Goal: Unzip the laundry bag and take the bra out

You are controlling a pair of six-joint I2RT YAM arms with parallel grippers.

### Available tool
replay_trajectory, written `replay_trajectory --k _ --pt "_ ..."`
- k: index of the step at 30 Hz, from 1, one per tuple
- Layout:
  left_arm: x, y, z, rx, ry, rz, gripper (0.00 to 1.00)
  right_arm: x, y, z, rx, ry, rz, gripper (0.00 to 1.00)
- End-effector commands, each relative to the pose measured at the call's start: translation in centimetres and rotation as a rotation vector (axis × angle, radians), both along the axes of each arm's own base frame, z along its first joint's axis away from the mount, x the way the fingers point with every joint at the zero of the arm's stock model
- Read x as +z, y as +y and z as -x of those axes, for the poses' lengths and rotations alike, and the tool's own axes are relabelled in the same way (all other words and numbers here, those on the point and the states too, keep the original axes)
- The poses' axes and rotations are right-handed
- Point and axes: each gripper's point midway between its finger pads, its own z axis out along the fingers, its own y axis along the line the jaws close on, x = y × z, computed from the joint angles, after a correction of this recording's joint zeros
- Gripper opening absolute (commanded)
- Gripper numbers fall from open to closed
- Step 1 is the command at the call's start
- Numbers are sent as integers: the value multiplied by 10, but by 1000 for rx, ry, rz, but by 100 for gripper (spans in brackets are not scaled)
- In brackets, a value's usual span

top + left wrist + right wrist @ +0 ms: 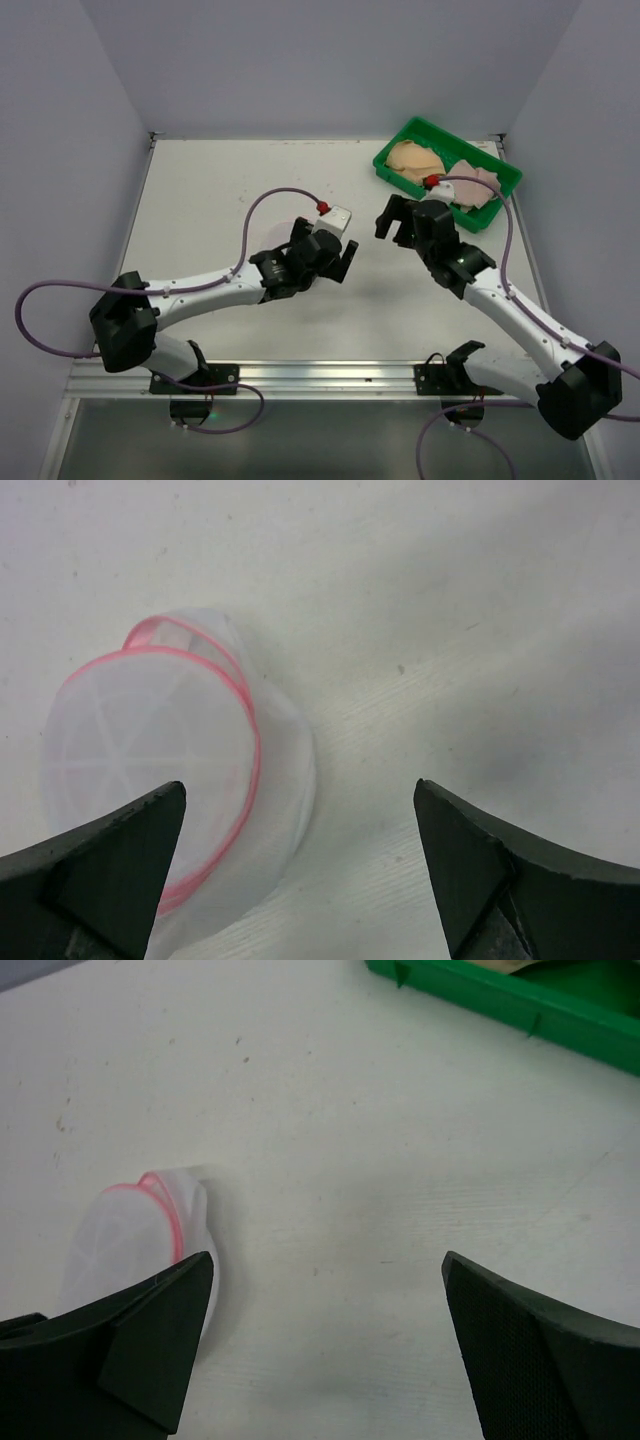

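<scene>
Arms reach in from the near desk (200,170) edge, both well above the middle. Left end effector (300,790) is spread wide with nothing between the fingers; right end effector (329,1259) is likewise wide open and empty. Laundry bag (150,760) lies on the desk just beyond the left fingers, partly hidden by one of them. From the right wrist view it sits off to the left side, and from the top it is mostly hidden under the left arm. Pink zip trim (245,720) rings the rim, with a small loop of it lifted at the far end. No garment shows through the mesh, and I can't make out the zip pull.

Handling guess: very light, soft, collapses when pinched, and likely slides on the smooth desk. Best to pin the mesh body with one end effector and take the trim at the lifted loop with the other.

Farther back right, the green tray (500,185) holds beige fabric (415,160).
</scene>
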Motion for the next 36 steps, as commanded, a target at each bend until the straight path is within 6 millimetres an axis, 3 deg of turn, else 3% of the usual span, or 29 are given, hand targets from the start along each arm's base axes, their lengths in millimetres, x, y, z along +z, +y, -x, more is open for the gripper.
replay_trajectory --k 1,3,4,6,7,10,11,12,13,14,15,16,17,20,24,27,36 --pt "66 -6 -18 78 -38 140 100 38 -33 -1 -64 -95 65 99" --pt "78 -3 -25 95 -12 178 100 59 -47 3 -83 -142 65 99" --pt "91 8 -41 147 -9 231 100 72 -51 4 -92 -171 59 99" --pt "100 26 -54 194 8 284 100 91 -64 12 -113 -221 73 99" --pt "100 49 -67 260 3 300 100 104 -68 15 -123 -247 72 99" --pt "115 99 -76 370 -49 319 100 133 -85 35 -141 -316 87 99" --pt "118 110 -74 392 -60 324 100 136 -89 42 -139 -324 95 99" --pt "136 125 -68 411 -105 360 100 142 -94 48 -143 -340 110 99" --pt "133 144 -66 453 -114 358 100 155 -104 59 -169 -381 104 99" --pt "136 154 -60 468 -129 363 100 156 -112 66 -185 -380 116 99" --pt "155 171 -49 495 -192 395 100 159 -118 73 -199 -390 127 99" --pt "153 179 -41 500 -202 387 100 169 -128 84 -220 -427 120 99" --pt "169 189 -28 496 -251 426 100 169 -133 92 -215 -434 145 99" --pt "168 209 -9 505 -286 395 100 182 -146 117 -218 -498 130 99" --pt "180 243 22 548 -362 379 100 186 -155 140 -201 -565 131 99" --pt "176 258 37 560 -384 362 100 174 -159 150 -193 -587 135 99" --pt "156 277 54 607 -394 352 100 153 -157 157 -166 -593 111 99"
